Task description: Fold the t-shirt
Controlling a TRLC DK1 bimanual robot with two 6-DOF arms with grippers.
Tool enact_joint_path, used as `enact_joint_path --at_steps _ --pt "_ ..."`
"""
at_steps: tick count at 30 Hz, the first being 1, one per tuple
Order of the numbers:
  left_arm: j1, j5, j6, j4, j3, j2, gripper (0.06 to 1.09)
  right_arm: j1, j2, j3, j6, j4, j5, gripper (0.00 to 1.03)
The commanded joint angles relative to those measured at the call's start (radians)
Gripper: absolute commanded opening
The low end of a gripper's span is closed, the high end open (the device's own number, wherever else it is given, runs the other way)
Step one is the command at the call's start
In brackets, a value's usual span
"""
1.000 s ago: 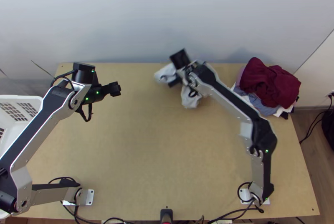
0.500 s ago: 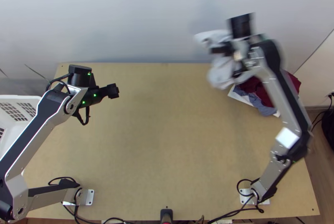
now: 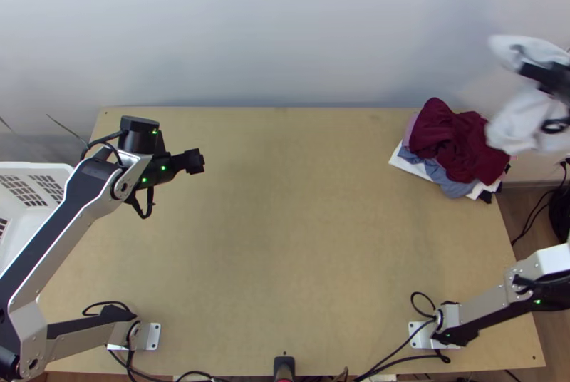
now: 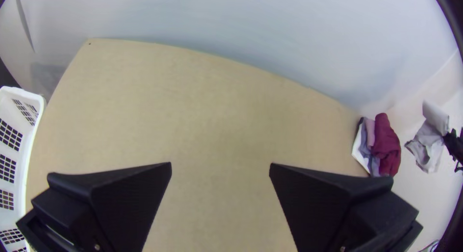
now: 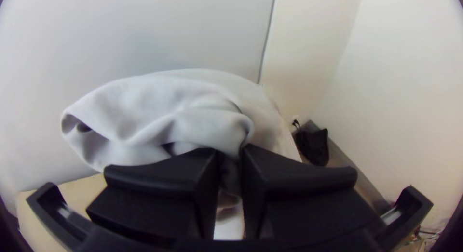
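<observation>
While your black right gripper (image 5: 230,151) is clamped on the bunched pale-grey fabric t-shirt (image 5: 183,112), loose folds hanging around it, you should slow the swing and clear the maroon-topped clothes pile (image 3: 463,143) inboard of it. Your black left gripper (image 4: 220,164) stands wide apart, empty. Earlier, the pile lay outboard of the right gripper.

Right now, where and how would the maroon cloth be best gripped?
Probably by a raised fold, from above: the maroon cloth lies bunched on top, while blue-grey cloth juts out beneath its near side, where a low grip could catch both.
</observation>
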Motion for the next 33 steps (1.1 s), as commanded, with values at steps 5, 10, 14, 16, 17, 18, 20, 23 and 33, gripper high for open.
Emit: enact_joint_path --at_steps 5,10,14,16,17,18,20,23,33 --pt "0.012 -0.001 0.015 0.0 -0.023 -0.005 1.04 -0.222 0.106 -0.147 -0.147 0.13 -0.12 0.03" --pt "0.058 -0.001 0.035 0.0 -0.043 -0.021 1.04 -0.133 0.221 -0.159 -0.119 0.199 -0.118 0.03" --pt "0.093 0.0 0.044 0.0 -0.061 -0.03 1.04 -0.024 0.304 -0.065 -0.041 0.205 -0.109 0.03" --pt "0.107 0.0 0.047 0.0 -0.066 -0.036 1.04 0.041 0.323 -0.052 -0.024 0.199 -0.088 0.03" --pt "0.114 0.0 0.052 0.0 -0.067 -0.038 1.04 0.066 0.327 -0.053 -0.02 0.193 -0.083 0.03" --pt "0.124 0.0 0.053 0.0 -0.07 -0.041 1.04 0.088 0.329 -0.059 -0.01 0.183 -0.08 0.03" --pt "0.141 0.0 0.056 0.0 -0.076 -0.047 1.04 0.111 0.326 -0.079 0.011 0.17 -0.08 0.03" --pt "0.16 0.003 0.062 0.0 -0.093 -0.055 1.04 0.121 0.295 -0.147 0.029 0.154 -0.08 0.03" --pt "0.13 0.008 0.046 0.013 -0.085 -0.042 1.04 0.143 0.096 -0.5 0.026 0.193 -0.083 0.03"
